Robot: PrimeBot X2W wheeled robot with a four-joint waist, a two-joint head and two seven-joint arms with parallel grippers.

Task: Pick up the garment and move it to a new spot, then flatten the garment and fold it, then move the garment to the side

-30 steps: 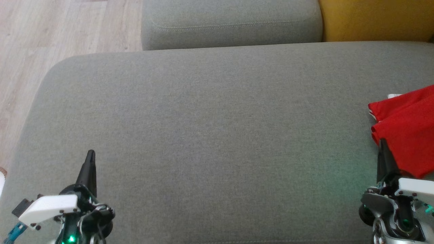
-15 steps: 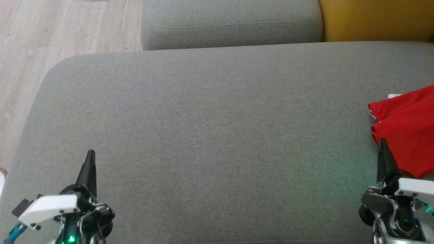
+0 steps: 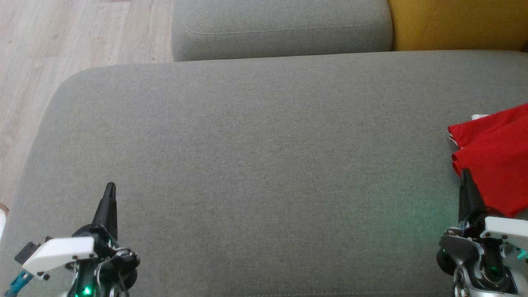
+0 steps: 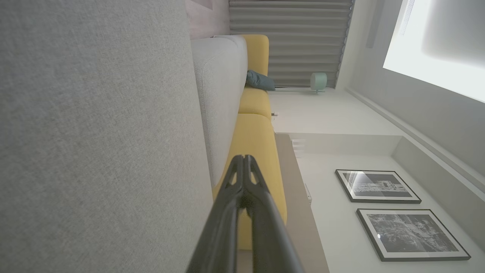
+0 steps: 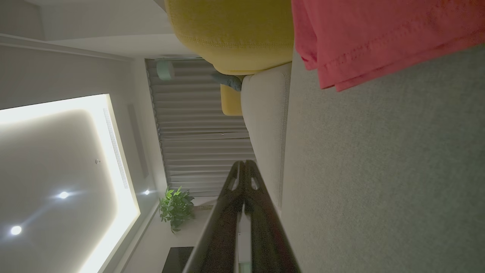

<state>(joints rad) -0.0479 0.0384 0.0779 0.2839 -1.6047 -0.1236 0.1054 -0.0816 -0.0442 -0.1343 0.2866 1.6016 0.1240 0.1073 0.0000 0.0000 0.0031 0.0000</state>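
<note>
In the head view, the red cloth garment (image 3: 493,165) lies at the far right of the wide grey fabric sofa seat (image 3: 255,156), and part of it runs off the edge of the picture. It lies in flat layers, one edge over another. The left gripper (image 3: 110,189) hangs low on the left, well apart from the garment. The right gripper (image 3: 465,175) is held well above the seat, clear of the garment. In the left wrist view, the left gripper's jaws are pressed together with nothing between them, above the grey seat. In the right wrist view, the right gripper's jaws are pressed together too and hold nothing, and the garment's stitched hem (image 5: 379,45) lies on the seat ahead. This could be a garment that is folded and put aside, or one that waits to be picked up. The pictures fit both. The garment looks soft, thin and light, so I think it will flop and bend when lifted. A good place to hold it is the stitched hem or a corner, pinching all the layers at once so they don't slide apart.
</note>
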